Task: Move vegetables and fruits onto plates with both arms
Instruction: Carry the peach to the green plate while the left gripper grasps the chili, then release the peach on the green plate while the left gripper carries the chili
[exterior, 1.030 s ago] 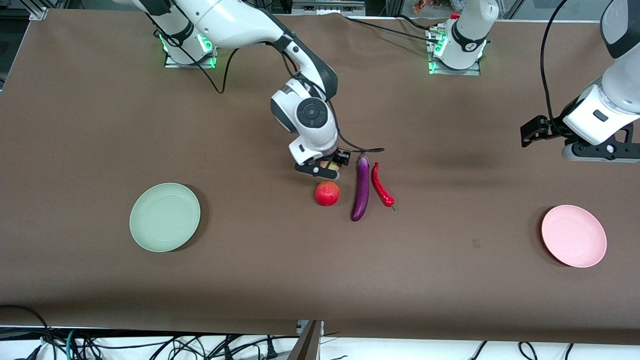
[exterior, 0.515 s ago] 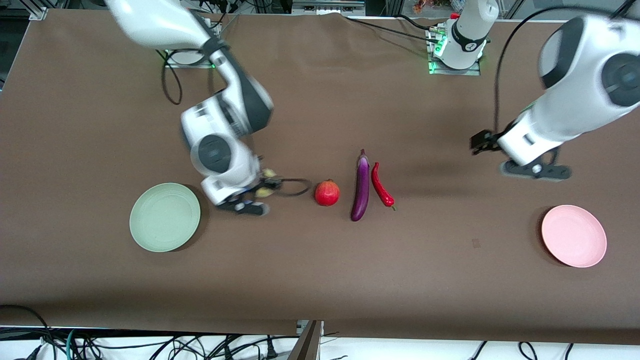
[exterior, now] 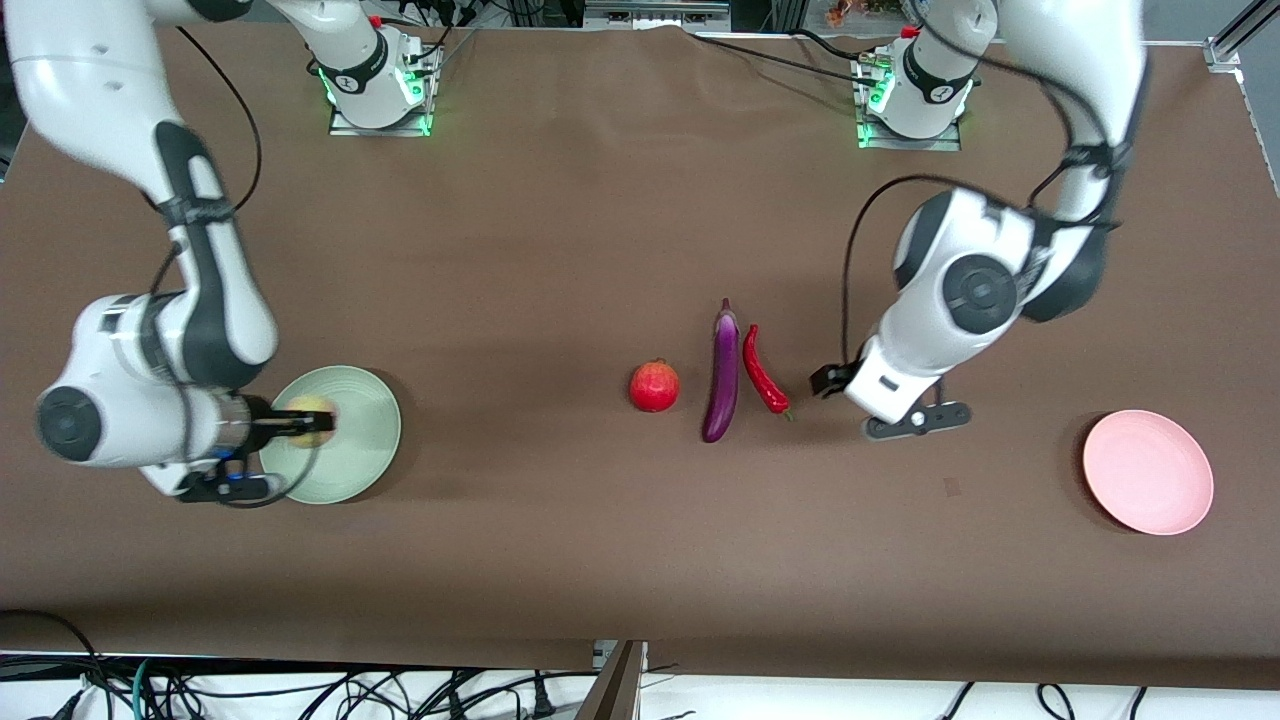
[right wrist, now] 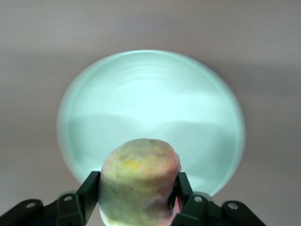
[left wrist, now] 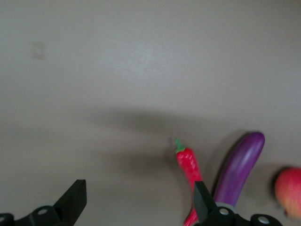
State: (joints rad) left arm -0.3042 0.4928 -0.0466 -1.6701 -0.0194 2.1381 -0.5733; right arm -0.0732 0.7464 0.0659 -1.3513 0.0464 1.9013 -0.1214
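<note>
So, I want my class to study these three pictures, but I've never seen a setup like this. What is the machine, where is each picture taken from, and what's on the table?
Two white robot arms work at a brown table. One picture looks down from across the table; the other two come from cameras on each arm's wrist. The right gripper holds a peach over the green plate. The left gripper, open and holding nothing, hangs beside the chili pepper. An eggplant and a pomegranate lie mid-table; the pink plate holds nothing.

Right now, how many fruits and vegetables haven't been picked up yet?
3, all lying mid-table: the pomegranate, the eggplant beside it, and the chili pepper beside the eggplant. A fourth item, the peach, is held by the right gripper over the green plate.
</note>
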